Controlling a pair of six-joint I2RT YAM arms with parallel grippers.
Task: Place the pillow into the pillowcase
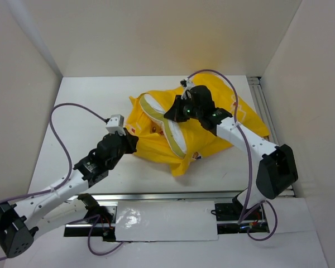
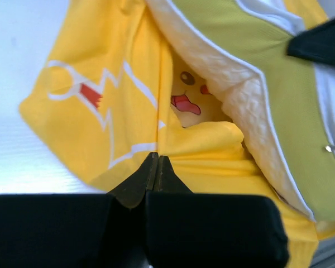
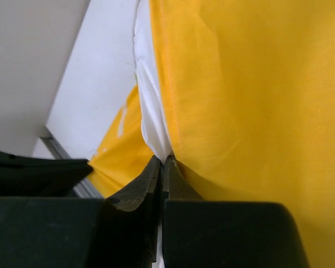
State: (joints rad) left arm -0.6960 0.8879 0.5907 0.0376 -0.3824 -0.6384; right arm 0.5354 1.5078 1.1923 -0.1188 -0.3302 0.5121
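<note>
– Well, how are the grippers standing?
– Both are pressing their fingers together. The left gripper (image 2: 157, 159) is pinching the near left hem of the pillowcase (image 1: 156, 148). The right gripper (image 3: 163, 162) is pinching the pillow's white fabric (image 1: 178, 137).
– And around?
– The pillow is lying partly inside the case, between both grippers, on the table (image 1: 84, 106).

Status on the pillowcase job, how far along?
Partly done: the pillow sits part-way in the pillowcase, one edge sticking out. In hand: left pincer pinches the case's edge; right pincer pinches the pillow's white fabric. Left: push the rest inside, pull the case over.
</note>
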